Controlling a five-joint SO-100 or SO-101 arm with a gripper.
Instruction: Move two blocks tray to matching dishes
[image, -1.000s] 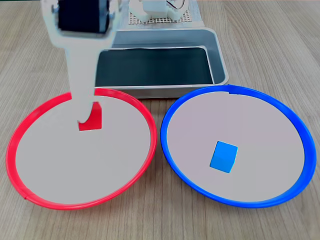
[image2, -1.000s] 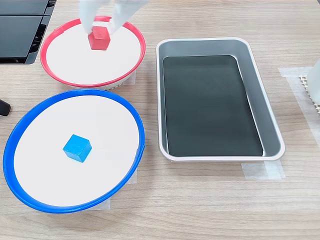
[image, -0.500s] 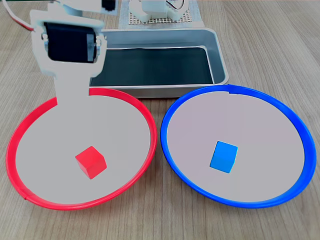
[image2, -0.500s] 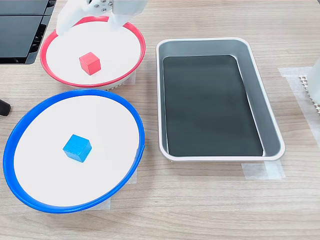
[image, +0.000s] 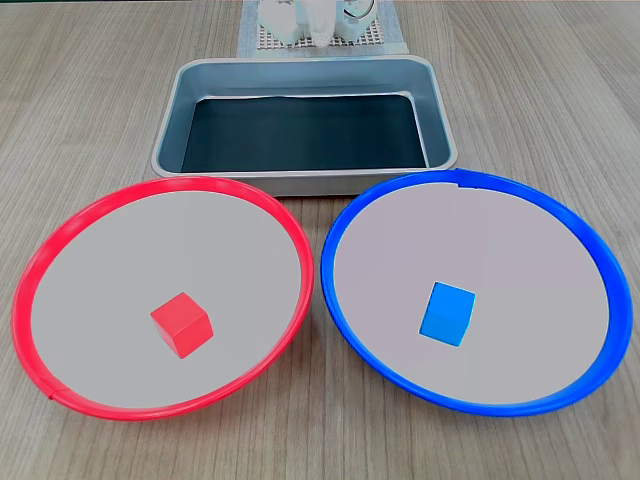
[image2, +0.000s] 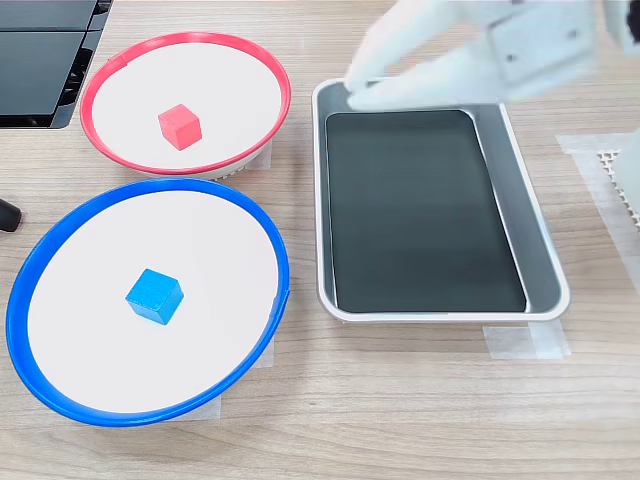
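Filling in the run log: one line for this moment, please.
red block: in red dish | blue block: in blue dish | tray: empty | gripper: closed, empty, over tray

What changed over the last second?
The end effector let go of the red block, which dropped into the red-rimmed dish. The arm then swung away and is now over the tray, blurred. The blue block, the blue-rimmed dish and the tray stayed put.
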